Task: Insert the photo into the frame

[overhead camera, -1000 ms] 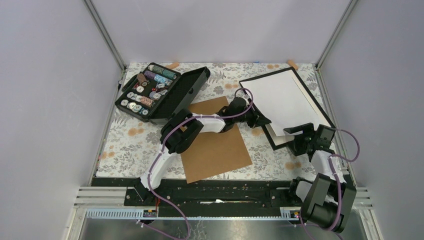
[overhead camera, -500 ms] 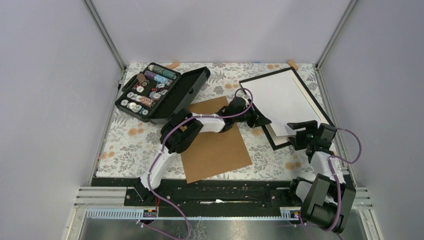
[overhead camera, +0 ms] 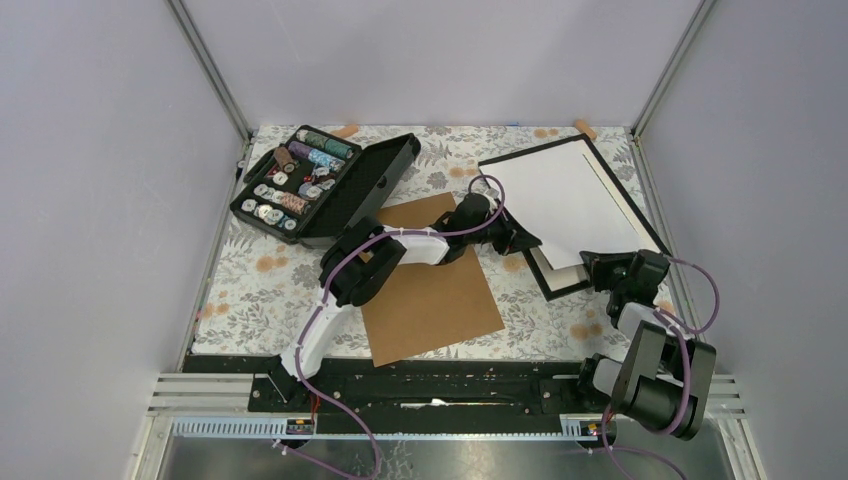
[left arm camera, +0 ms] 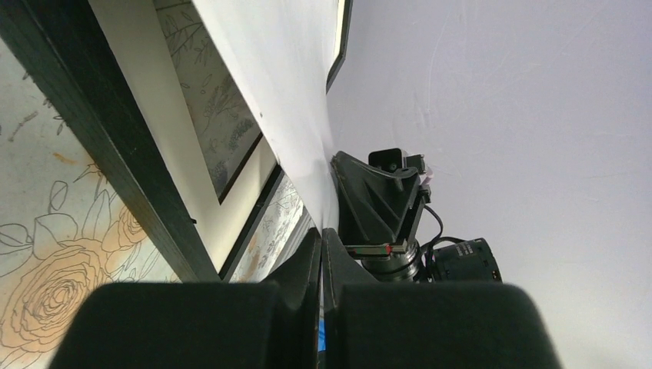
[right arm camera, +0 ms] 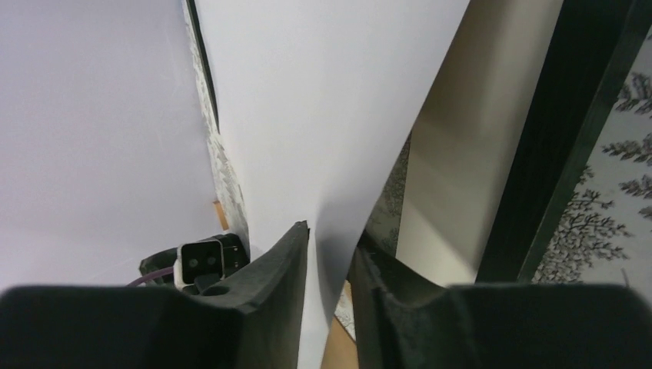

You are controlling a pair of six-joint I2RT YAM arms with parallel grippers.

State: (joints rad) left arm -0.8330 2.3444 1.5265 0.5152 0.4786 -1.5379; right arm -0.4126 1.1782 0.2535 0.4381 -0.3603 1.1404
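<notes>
Photo (overhead camera: 560,200) lies white side up over black frame (overhead camera: 622,198).

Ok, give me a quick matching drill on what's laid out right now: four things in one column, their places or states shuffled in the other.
Things:
1 photo
2 frame
3 brown board
4 spool case

Places or states:
A open, far left corner
B lying flat, centre
C white side up, lying over the frame
D far right, thin black edges

Pairs: 1-C, 2-D, 3-B, 4-A
</notes>
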